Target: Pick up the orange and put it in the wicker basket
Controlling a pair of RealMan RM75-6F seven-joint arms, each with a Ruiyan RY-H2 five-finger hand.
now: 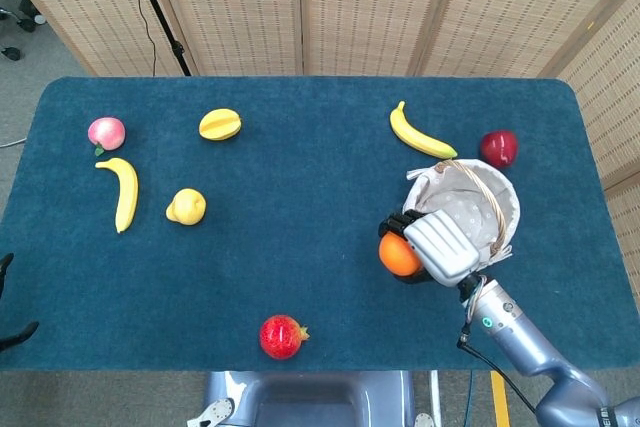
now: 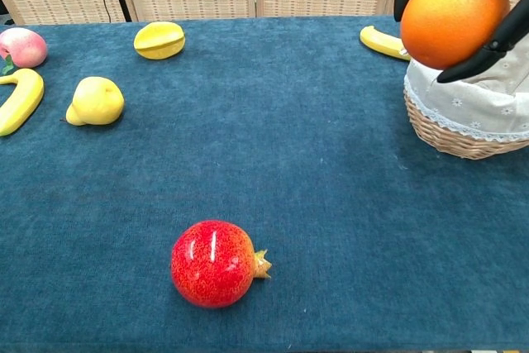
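The desk (image 1: 300, 247) carries a dark blue cloth reaching all four edges, and its broad middle, from the far edge down to the near one, lies open. Toward the left edge sit a peach (image 1: 106, 133), a banana (image 1: 124, 192) just near of it, a yellow pear (image 1: 186, 206) and, farther back, a yellow starfruit (image 1: 220, 124). Close to the near edge, about midway along it, lies a pomegranate (image 1: 282, 336), well apart from everything else. Toward the far right corner lie a second banana (image 1: 420, 134) and a red apple (image 1: 498, 148), both just beyond the wicker basket (image 1: 500, 209), which stands near the right edge with its pale cloth lining and arched handle showing.

The right hand (image 1: 435, 245) comes in from the near right corner and hangs above the cloth at the basket's left rim. Its dark fingers (image 2: 488, 47) are wrapped around the orange (image 1: 398, 255), holding it off the desk; in the chest view the orange (image 2: 453, 16) hangs in front of and just above the basket's lace-edged lining, not yet inside.

The left hand is out of sight in the chest view; only its fingertips show at the left edge of the head view.
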